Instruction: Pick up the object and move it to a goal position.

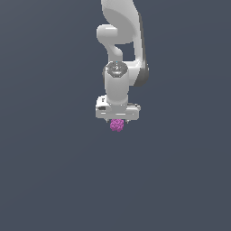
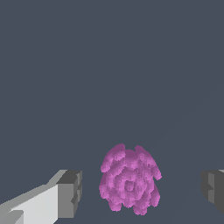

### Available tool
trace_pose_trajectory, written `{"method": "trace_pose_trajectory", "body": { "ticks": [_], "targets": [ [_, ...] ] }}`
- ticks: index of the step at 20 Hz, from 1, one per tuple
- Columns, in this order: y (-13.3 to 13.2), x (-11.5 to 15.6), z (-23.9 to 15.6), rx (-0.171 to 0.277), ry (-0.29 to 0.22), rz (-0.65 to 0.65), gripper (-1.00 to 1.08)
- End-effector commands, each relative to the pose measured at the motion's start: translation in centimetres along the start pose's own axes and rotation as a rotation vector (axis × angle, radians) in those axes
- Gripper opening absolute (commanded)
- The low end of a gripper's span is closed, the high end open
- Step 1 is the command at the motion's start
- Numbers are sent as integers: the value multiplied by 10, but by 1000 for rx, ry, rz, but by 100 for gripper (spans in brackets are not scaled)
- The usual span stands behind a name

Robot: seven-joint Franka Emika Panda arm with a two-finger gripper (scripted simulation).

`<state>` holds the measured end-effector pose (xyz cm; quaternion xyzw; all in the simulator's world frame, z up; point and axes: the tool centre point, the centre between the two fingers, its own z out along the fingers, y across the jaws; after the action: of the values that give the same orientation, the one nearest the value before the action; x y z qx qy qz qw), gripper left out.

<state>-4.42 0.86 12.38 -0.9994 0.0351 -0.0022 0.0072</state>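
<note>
So in the exterior view the white Panda arm [image 1: 121, 49] comes down from the top of the frame, roughly in the middle, with the wrist pointing straight down. The gripper [image 1: 117, 121] sits at the bottom of it, a wide white block with the fingers barely poking out underneath. Right below that block is the object [image 1: 117, 125], a small magenta-purple bumpy cluster (looks a lot like a raspberry), clearly narrower than the gripper body. It sits centred under the hand, touching or almost touching the underside as far as this angle shows. Everything around is the same flat dark grey-blue surface [image 1: 49, 171], so it's hard to tell from here whether the object is resting on it or is off it.

The wrist view is more useful for the claw. The object [image 2: 129, 180] sits between the two fingers, its bumps arranged in rings around a centre. One finger [image 2: 70, 192] shows with its white link and grey pad, the other grey pad [image 2: 213, 189] is at the opposite edge of the picture. There's a visible gap of grey surface [image 2: 109, 65] between each pad and the cluster, wider on one side than the other, so the claw is spread wide and not holding anything; the object is just sitting in the gap, untouched by either pad.
</note>
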Motion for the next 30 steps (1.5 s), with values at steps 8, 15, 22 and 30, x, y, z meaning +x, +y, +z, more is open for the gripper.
{"method": "trace_pose_trajectory", "body": {
  "ticks": [8, 15, 22, 30],
  "targets": [
    [2, -36, 28, -13, -3, 69, 100],
    [3, -40, 31, -14, -4, 76, 100],
    [3, -41, 50, -15, -4, 77, 100],
    [3, -42, 80, -15, -3, 78, 100]
  ]
}}
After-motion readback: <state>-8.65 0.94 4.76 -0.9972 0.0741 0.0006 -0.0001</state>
